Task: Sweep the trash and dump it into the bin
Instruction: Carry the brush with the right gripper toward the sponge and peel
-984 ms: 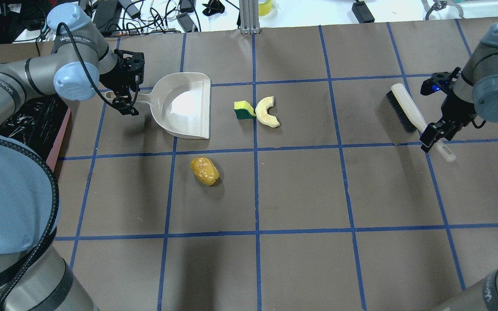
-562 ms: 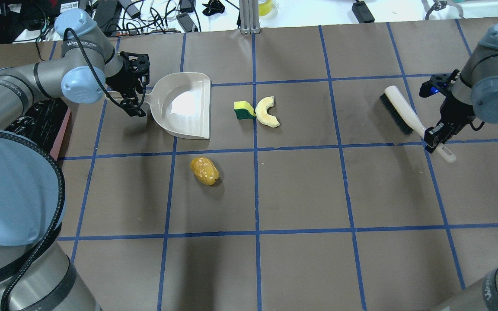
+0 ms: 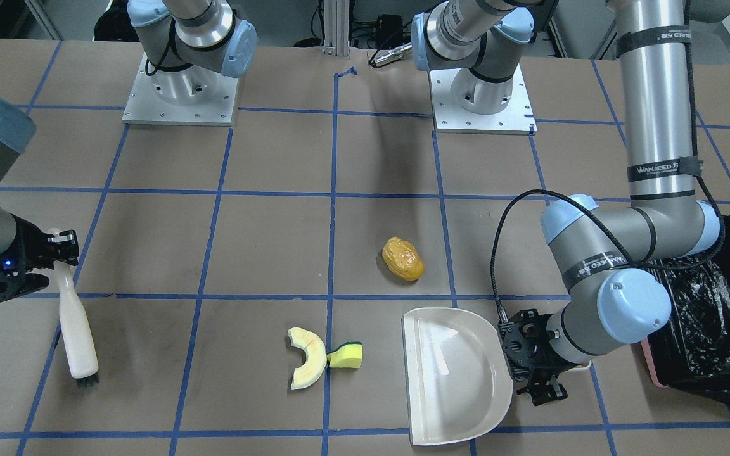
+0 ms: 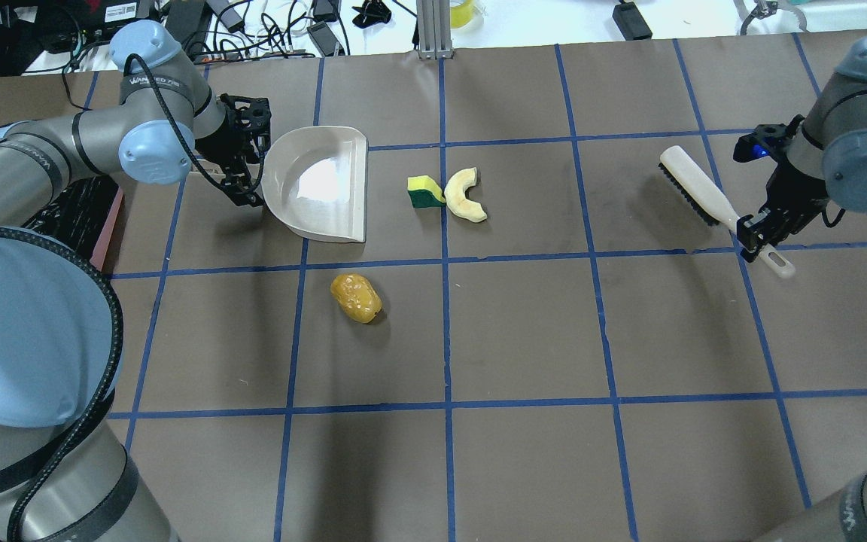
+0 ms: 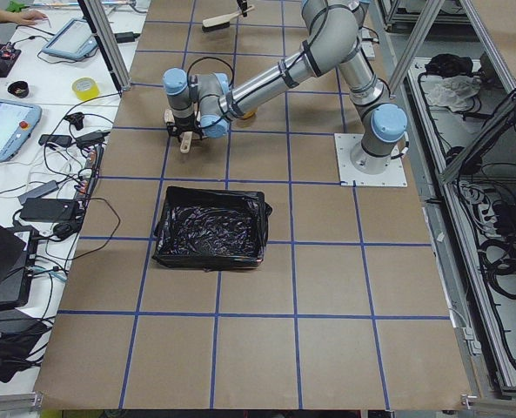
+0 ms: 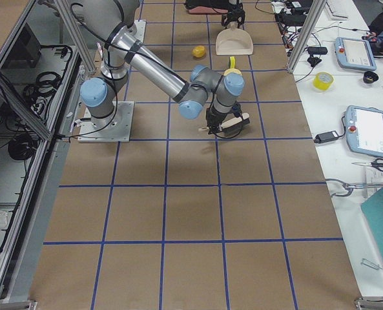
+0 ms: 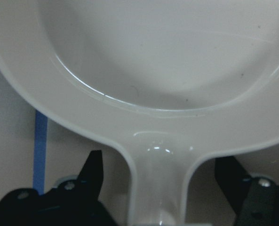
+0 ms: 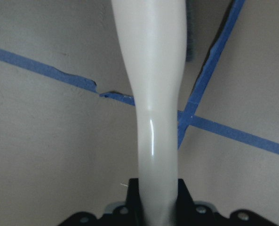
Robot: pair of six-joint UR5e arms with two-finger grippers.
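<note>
**Fig.** L gripper (image 4: 253,169) is set open astride the dustpan (image 4: 320,184) handle, fingers (image 7: 94,169) either side w/o contact. R gripper (image 4: 755,232) is clamped on the brush (image 4: 693,184) handle. Beyond the pan mouth, between both grippers, the sponge piece (image 4: 424,191) and crescent slice (image 4: 466,196) are seen touching. The potato lump (image 4: 356,298) lies nearer L gripper. The bin (image 3: 650,373) sits beside L gripper.

There is one potato (image 4: 356,298), one pale curved slice (image 4: 466,196) and one sponge piece (image 4: 424,191). There is also one dustpan (image 4: 320,181), one brush (image 4: 693,184) and one bin (image 5: 212,225).
</note>
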